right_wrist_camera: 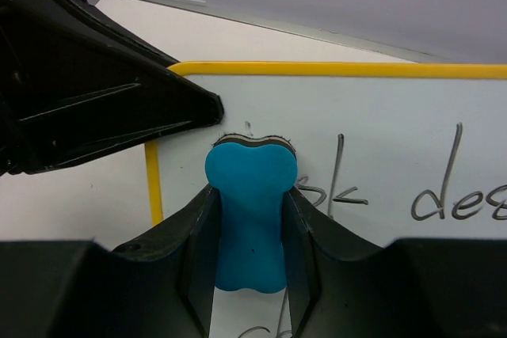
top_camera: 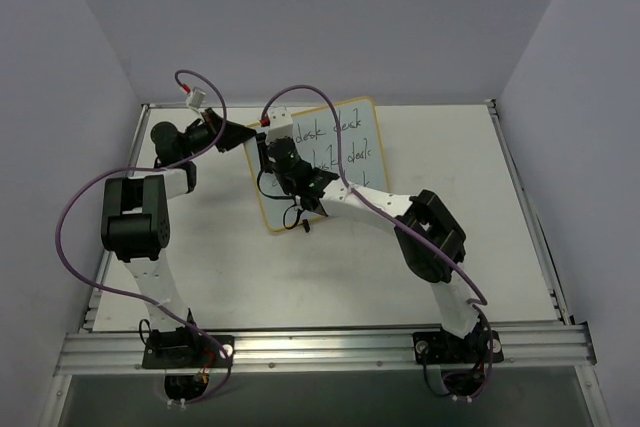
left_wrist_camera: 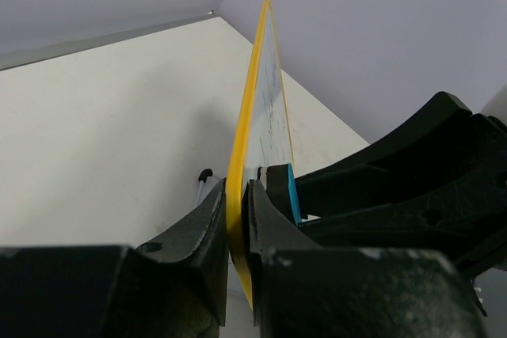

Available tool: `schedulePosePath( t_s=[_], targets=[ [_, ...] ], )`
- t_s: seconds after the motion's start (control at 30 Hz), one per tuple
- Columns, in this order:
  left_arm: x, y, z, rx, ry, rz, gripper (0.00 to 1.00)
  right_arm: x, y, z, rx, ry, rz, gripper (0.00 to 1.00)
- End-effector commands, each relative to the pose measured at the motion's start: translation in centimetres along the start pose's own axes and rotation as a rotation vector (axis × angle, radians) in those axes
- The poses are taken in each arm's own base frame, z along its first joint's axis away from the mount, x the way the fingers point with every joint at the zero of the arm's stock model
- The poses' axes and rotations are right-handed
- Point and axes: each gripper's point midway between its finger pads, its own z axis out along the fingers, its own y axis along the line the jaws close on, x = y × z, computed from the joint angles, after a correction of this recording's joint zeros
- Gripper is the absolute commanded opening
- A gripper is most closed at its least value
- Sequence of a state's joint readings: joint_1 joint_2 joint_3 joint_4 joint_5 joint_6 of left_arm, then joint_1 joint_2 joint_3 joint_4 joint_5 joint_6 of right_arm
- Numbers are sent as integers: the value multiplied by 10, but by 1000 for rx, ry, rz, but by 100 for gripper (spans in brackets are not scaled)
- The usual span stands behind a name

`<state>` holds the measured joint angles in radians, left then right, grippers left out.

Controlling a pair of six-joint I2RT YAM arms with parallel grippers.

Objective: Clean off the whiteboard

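In the overhead view, the whiteboard is seen in the upper middle of the frame on the pale desk, with black handwriting across its face. The left jaws are placed at the board's upper left corner, a little left of the frame's centre. The right jaws are laid over the board's left part, much of which is hidden by the right arm. How wide either pair stands cannot be told from here.

In the left wrist view, the whiteboard is shown almost edge-on, its yellow frame running from the lower centre up to the top centre. The frame is pinched by the left jaws at the bottom of the picture, one finger on each face, closed tight onto it. A blue eraser is pressed against the white face just right of them. It is carried by the right jaws, which are seen as black shapes at the right edge. The desk fills the left half.

In the right wrist view, the eraser sits at lower centre, clamped between the right jaws, which are parted only by its width. Its upper end is set against the whiteboard, which fills the centre and right. Handwriting is seen at the right. The left jaws appear as a black wedge at upper left, with the tip on the board's corner.
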<state>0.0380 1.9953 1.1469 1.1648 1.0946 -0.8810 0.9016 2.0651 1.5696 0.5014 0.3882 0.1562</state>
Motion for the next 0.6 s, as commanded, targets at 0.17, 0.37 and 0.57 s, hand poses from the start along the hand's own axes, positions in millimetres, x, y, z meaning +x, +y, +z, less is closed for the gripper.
schedulePosePath(
  t_s=[0.17, 0.37, 0.57],
  targets=[
    [-4, -32, 5, 114, 31, 168, 2, -17, -9, 10, 81, -103, 30, 3],
    [-4, -35, 5, 126, 35, 168, 2, -15, -65, 13, 238, -129, 42, 0],
    [-2, -34, 5, 129, 41, 165, 2, -2, -106, 17, 326, -108, 35, 0]
  ],
)
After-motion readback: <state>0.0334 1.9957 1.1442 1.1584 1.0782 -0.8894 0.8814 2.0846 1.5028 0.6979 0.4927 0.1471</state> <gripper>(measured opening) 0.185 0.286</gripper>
